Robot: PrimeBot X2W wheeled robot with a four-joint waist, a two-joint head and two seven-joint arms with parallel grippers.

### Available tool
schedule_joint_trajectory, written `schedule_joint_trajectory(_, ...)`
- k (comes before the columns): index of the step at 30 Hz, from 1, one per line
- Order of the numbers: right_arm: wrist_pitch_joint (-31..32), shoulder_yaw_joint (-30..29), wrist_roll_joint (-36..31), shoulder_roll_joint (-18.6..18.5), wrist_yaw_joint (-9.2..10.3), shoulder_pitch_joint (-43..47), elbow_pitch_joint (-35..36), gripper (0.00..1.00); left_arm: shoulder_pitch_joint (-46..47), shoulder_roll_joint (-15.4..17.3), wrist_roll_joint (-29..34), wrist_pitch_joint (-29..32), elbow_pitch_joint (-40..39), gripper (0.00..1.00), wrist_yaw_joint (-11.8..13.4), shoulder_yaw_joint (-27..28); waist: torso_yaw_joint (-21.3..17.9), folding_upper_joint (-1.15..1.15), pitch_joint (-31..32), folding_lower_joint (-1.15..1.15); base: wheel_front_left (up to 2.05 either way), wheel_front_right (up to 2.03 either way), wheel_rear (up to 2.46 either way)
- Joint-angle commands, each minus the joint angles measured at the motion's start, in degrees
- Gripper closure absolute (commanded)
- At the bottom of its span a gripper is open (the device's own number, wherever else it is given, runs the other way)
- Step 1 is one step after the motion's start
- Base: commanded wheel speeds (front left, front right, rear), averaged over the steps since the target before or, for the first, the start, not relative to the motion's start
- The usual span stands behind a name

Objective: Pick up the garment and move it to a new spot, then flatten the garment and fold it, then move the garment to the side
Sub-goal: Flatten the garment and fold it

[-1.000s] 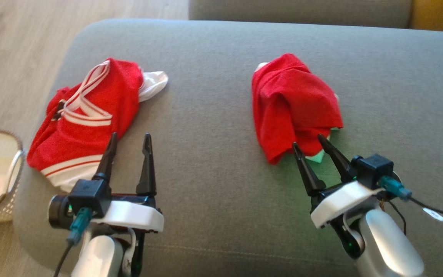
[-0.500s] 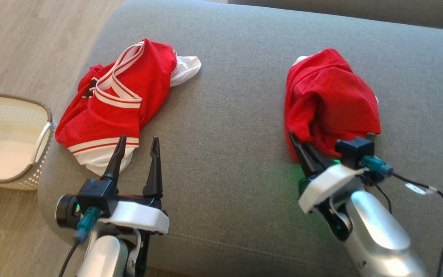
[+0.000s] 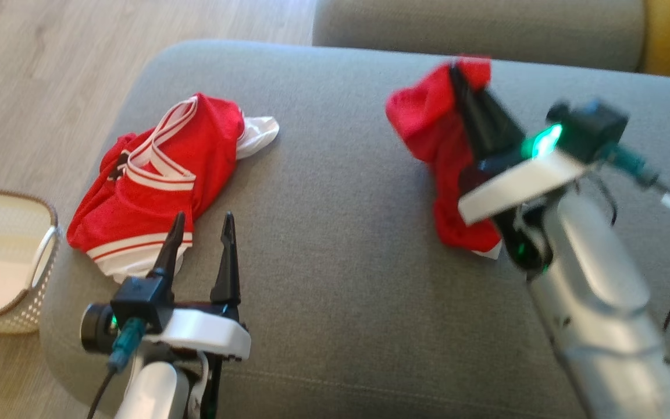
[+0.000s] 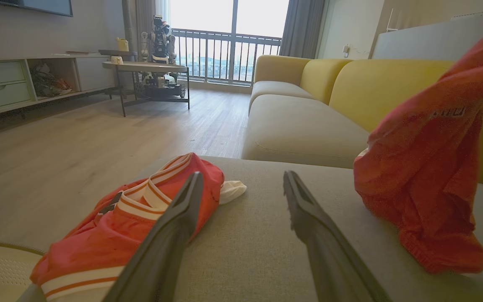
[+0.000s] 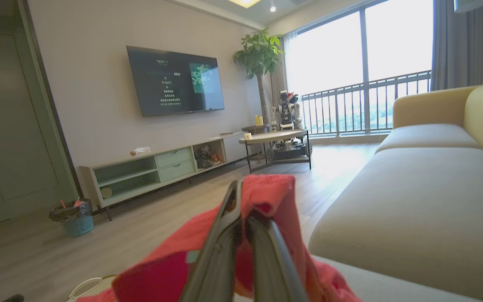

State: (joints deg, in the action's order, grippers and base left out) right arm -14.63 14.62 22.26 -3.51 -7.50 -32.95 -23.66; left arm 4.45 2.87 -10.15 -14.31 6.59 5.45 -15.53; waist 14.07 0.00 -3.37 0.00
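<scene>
Red fabric is hanging from the right claw (image 3: pixel 457 70), which is pinching tight on a top fold of the garment (image 3: pixel 428 122) over the far right part of the grey sofa cushion (image 3: pixel 335 262). From the right wrist camera its fingers (image 5: pixel 220 247) are pressing together with red cloth bunching around and over the tips. The rest of the garment is drooping down in a crumpled bundle; its lower end is sitting right by the cushion, but I can't tell if it's actually touching. The left claw (image 3: pixel 203 218) is hovering low at the near left of the cushion, spread wide and gripping nothing, with the tips pointing at the near edge of a red and white jersey (image 3: pixel 154 186) that's lying rumpled on the left side, well apart from the held garment. A pale woven basket (image 3: pixel 44 256) is sitting on the floor just off the cushion's left edge
</scene>
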Motion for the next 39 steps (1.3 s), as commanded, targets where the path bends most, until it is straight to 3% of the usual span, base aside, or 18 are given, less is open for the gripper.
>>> schedule_joint_trajectory(1, -0.37, 0.48, 0.28, 0.63, 0.01, -4.18, 2.42, 1.0, 0.62, 0.03, 0.57, -0.69, -1.55, 0.0, -0.36, 2.17, -0.71, 0.0, 1.13, 0.0, 0.0, 0.0, 0.0)
schedule_joint_trajectory(8, -0.04, 3.57, 10.72, 0.63, 0.01, -11.66, 4.53, 1.0, -0.87, 0.02, 0.24, -0.69, -1.37, 0.0, -0.31, 2.61, -1.36, 0.0, 2.79, 0.0, 0.0, 0.0, 0.0)
schedule_joint_trajectory(13, 1.66, -2.82, 17.96, 0.63, 0.01, -9.65, -1.13, 1.0, -1.6, 0.01, 0.14, -0.69, -1.57, 0.0, -0.28, 3.01, -1.66, 0.0, 2.92, 0.0, 0.0, 0.0, 0.0)
schedule_joint_trajectory(16, 2.79, -8.93, 17.7, 0.63, 0.01, -7.88, -9.44, 1.0, -1.54, 0.01, 0.16, -0.69, -1.69, 0.0, -0.34, 2.75, -1.88, 0.0, 2.03, 0.0, 0.0, 0.0, 0.0)
schedule_joint_trajectory(22, 2.37, -19.84, 8.62, 0.6, 0.01, -12.61, -28.64, 1.0, 0.06, 0.01, 0.53, -0.69, -1.4, 0.0, -0.87, 1.71, -2.15, 0.0, -1.13, 0.0, 0.0, 0.0, 0.0)
schedule_joint_trajectory(28, 0.71, -24.79, 6.83, 0.42, 0.01, -20.53, -37.68, 1.0, 2.31, 0.01, 0.19, -0.69, -0.87, 0.0, -0.8, -0.15, -1.09, 0.0, -3.36, 0.0, 0.0, 0.0, 0.0)
schedule_joint_trajectory(29, 0.41, -25.7, 6.32, -0.19, 0.01, -21.47, -39.03, 0.55, 2.59, 0.01, 0.08, -0.69, -0.78, 0.0, -0.75, -0.47, -0.83, 0.0, -3.57, 0.0, 0.0, 0.0, 0.0)
schedule_joint_trajectory(30, 0.19, -26.64, 5.86, -0.64, 0.01, -22.33, -40.48, 0.0, 2.82, 0.01, -0.03, -0.69, -0.68, 0.0, -0.66, -0.75, -0.63, 0.0, -3.68, 0.0, 0.0, 0.0, 0.0)
schedule_joint_trajectory(35, -0.28, -29.05, 1.25, -2.42, 0.01, -25.27, -46.15, 0.0, 3.07, 0.01, -0.6, -0.69, -0.49, 0.0, 0.07, -1.22, -0.62, 0.0, -3.51, 0.0, 0.0, 0.0, 0.0)
schedule_joint_trajectory(39, -0.34, -28.65, -1.07, -1.18, 0.01, -24.83, -44.63, 0.0, 2.92, 0.01, -0.77, -0.69, -0.64, 0.0, 0.28, -0.48, -2.16, 0.0, -2.62, 0.0, 0.0, 0.0, 0.0)
